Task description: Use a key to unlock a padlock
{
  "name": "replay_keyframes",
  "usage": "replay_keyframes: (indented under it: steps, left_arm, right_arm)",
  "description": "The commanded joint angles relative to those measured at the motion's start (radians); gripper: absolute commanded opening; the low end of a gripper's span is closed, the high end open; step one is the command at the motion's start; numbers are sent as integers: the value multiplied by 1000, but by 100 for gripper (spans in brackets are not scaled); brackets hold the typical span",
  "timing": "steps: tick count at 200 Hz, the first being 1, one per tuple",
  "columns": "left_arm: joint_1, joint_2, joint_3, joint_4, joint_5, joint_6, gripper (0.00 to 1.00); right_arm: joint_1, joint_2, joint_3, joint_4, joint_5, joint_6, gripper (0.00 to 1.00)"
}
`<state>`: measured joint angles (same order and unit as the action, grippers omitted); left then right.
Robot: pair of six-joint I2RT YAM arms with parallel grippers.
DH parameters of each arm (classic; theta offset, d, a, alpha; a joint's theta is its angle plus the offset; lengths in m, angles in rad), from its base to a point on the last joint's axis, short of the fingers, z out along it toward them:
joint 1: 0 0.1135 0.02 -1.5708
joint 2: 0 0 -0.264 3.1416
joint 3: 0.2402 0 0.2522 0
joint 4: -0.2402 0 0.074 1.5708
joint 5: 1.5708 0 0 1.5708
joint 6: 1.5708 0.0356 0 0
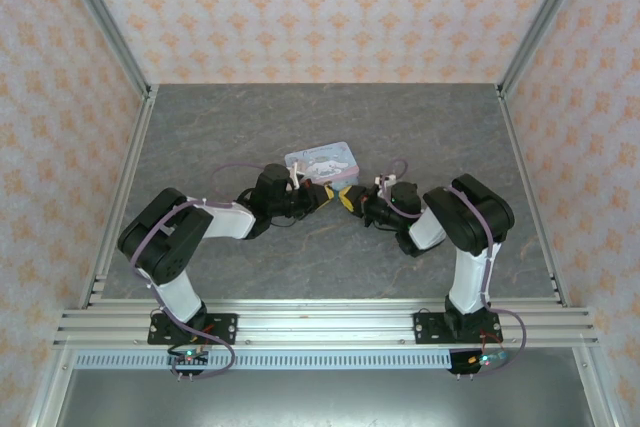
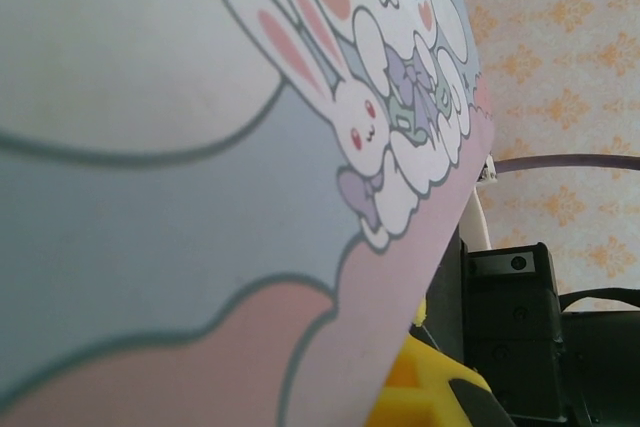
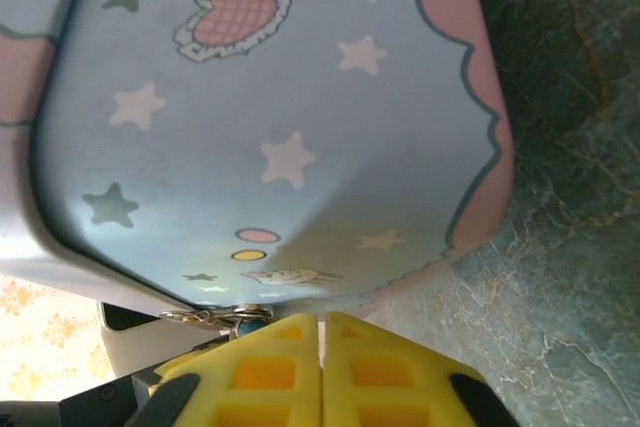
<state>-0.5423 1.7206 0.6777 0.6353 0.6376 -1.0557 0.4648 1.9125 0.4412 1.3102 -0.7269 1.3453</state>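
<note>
Closed right tool (image 3: 321, 320) under tin box (image 3: 270, 127) edge, padlock (image 3: 245, 325) alongside, table (image 3: 570, 247) beside

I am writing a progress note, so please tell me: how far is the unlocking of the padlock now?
Done: both arms are at the tin box, and the teal padlock sits at its edge, just ahead of the right gripper. In hand: that gripper is shut; whether it holds the key I cannot tell. The left gripper is shut beside the box. Left: inserting the key, turning it, opening the padlock.
</note>
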Motion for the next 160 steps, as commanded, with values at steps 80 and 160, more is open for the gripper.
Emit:
replay_keyframes:
  steps: [80, 160]
  left_arm:
    - [65, 44, -20, -33, 100, 100, 0]
    - [72, -5, 71, -285, 128, 184, 0]
  right_arm:
    - [-3, -141, -75, -105, 59, -91, 61]
    - [19, -467, 62, -889, 90, -579, 60]
